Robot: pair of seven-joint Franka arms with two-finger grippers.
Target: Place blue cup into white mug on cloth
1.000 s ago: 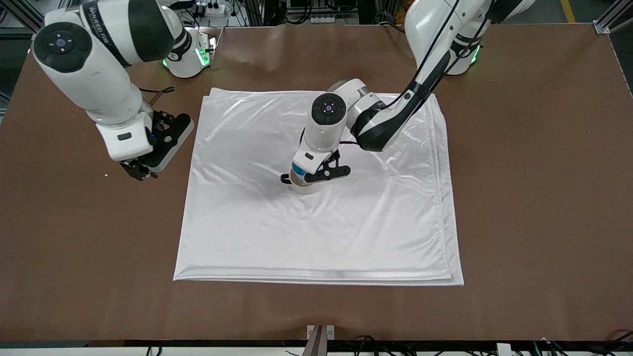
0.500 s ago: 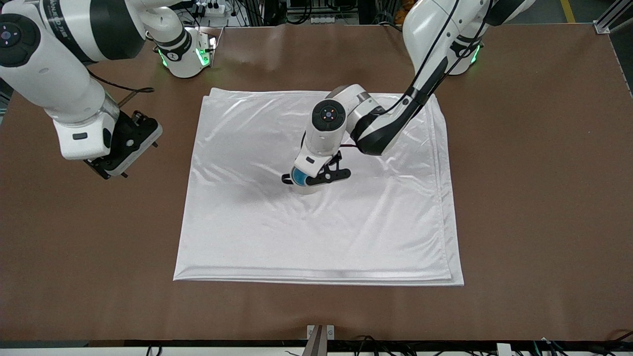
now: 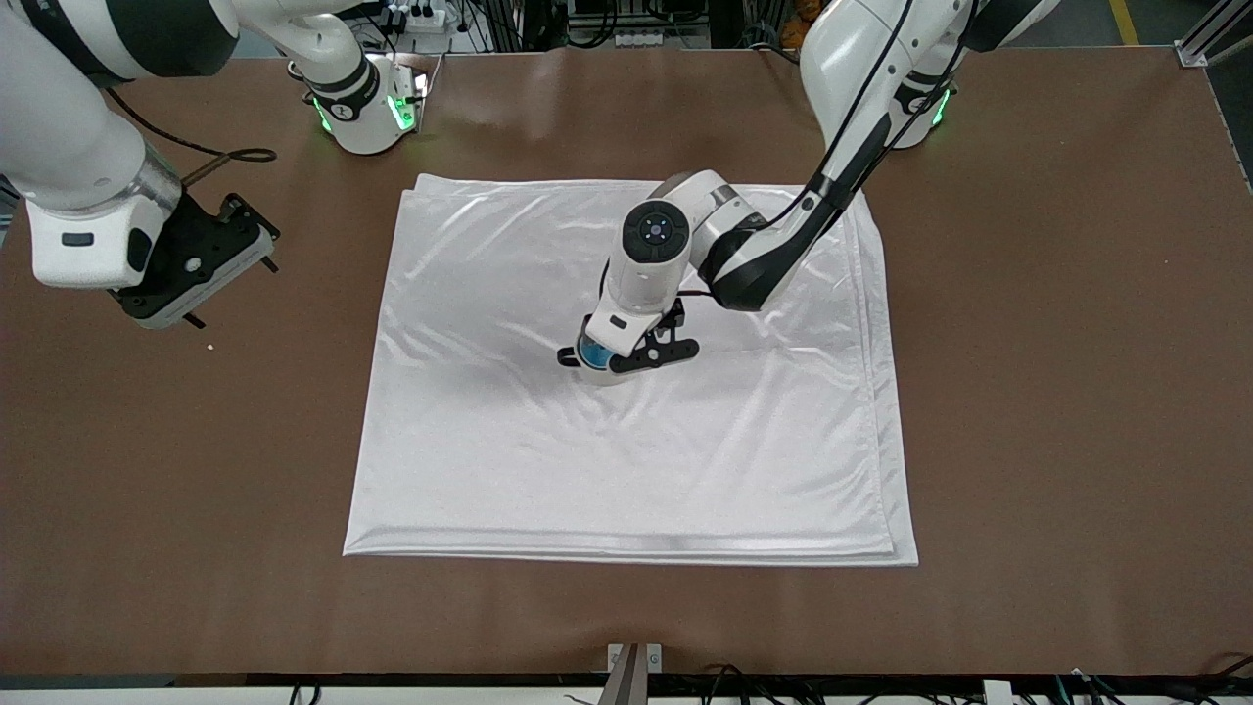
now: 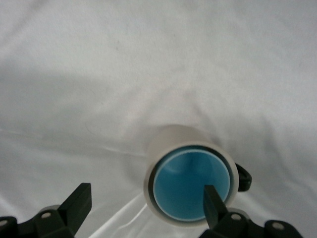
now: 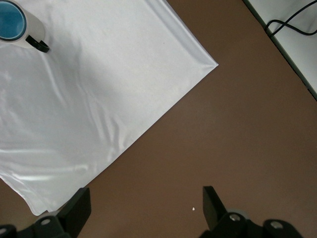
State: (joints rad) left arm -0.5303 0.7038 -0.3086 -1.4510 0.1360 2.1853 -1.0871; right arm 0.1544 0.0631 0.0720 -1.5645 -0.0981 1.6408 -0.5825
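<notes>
a: so, where is the blue cup (image 4: 192,184)?

b: upright inside the white mug (image 4: 163,141), mid-way across the cloth (image 3: 626,460).

a: and the left gripper (image 4: 143,204)?

b: straight above it, fingers spread wide, holding nothing; one fingertip (image 4: 212,198) hangs over the cup's mouth. whether it clears the rim i cannot quite tell, so the way out looks to be straight up.

a: the right gripper (image 5: 143,203)?

b: waiting with fingers apart and empty over bare table (image 3: 1057,392), off the cloth toward the right arm's end.

Blue cup (image 4: 192,191), white mug (image 4: 168,141) (black handle)
</notes>
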